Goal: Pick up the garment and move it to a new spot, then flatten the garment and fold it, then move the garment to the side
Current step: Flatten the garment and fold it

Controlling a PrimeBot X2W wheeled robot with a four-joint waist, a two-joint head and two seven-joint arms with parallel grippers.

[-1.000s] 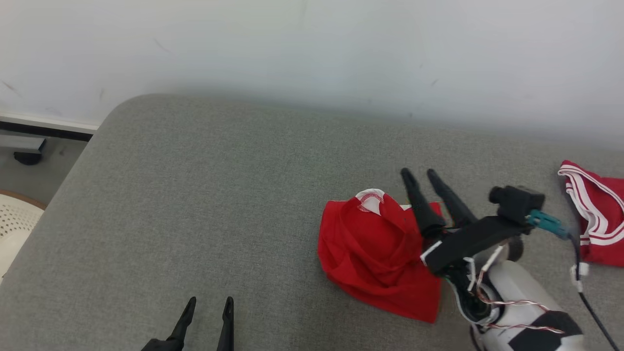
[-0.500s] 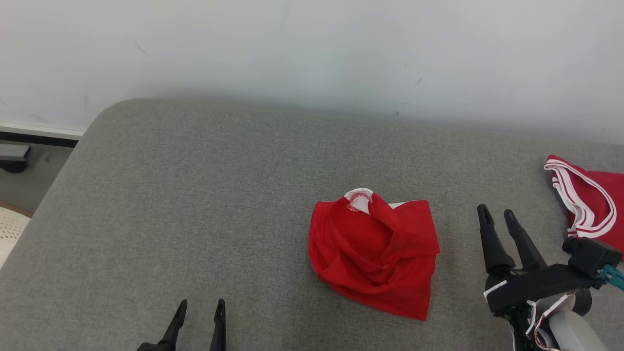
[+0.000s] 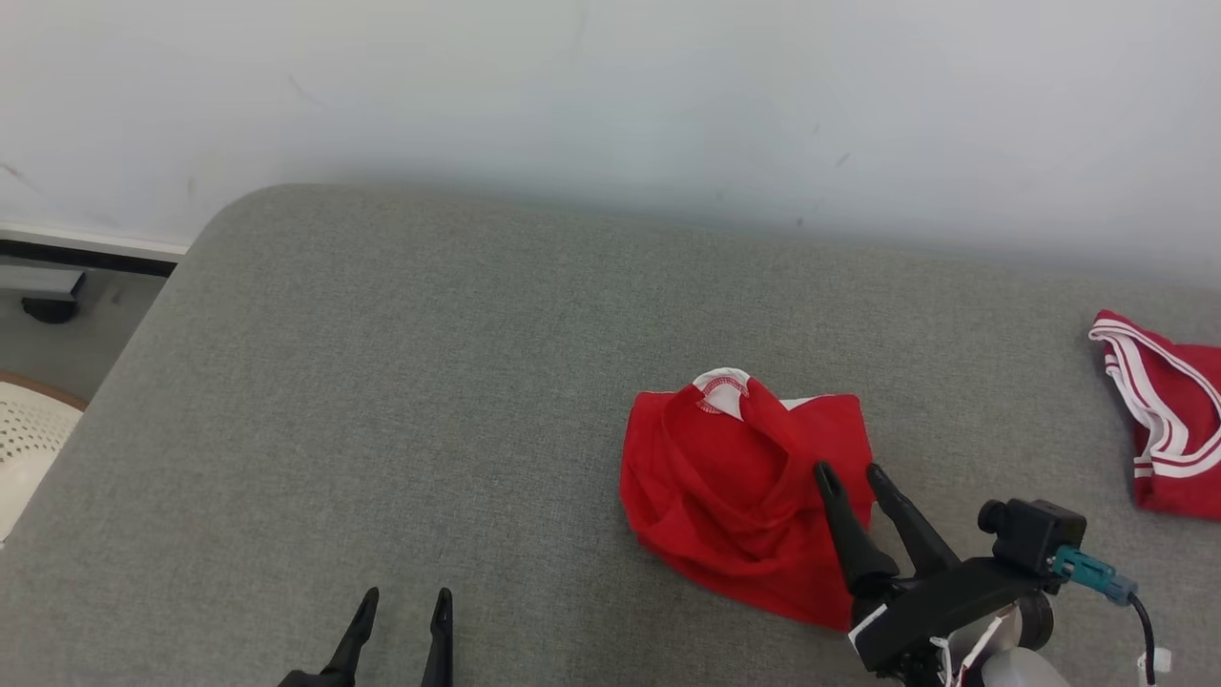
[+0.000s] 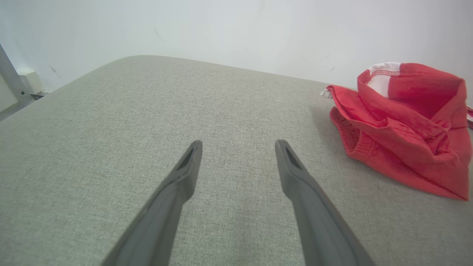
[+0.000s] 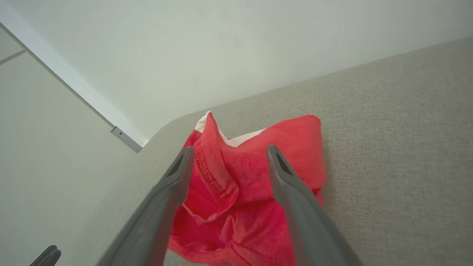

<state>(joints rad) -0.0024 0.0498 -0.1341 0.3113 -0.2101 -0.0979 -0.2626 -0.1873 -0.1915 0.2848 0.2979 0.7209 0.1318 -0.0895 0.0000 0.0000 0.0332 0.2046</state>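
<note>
Right tool [image 3: 846,469]: its two long dark fingers are spread apart and grip nothing. It reaches in from the lower right and points up and away over the near right part of the red garment. Along its own wrist view [image 5: 230,149] the red cloth shows through the gap between the fingers. Whether the tips actually touch the cloth I can't quite make out.
Left tool [image 3: 407,594]: fingers spread too, holding nothing, low at the near edge and well apart from the garment. From its wrist [image 4: 239,142] plain grey fabric lies under the fingers.
Red garment [image 3: 734,487]: a crumpled heap lying right of the middle on the grey upholstered surface [image 3: 429,382]. Its folds are bunched, and a patch of white lining with red stitching shows at the far end. From the left wrist [image 4: 402,122] it sits off to the right, and from the right wrist [image 5: 255,166] it lies straight ahead.
Striped red garment [image 3: 1169,429]: lies at the far right edge, red with white bands, well apart from the crumpled one and partly cut off by the frame.
Wrist camera [image 3: 1035,534]: a small black box on the right arm behind the tool, with a teal plug at its side.
Wall [image 3: 610,86]: pale and plain, right behind the surface.
Left end: the floor [image 3: 67,353] and a white perforated object [image 3: 24,439] sit beside the rounded corner.
</note>
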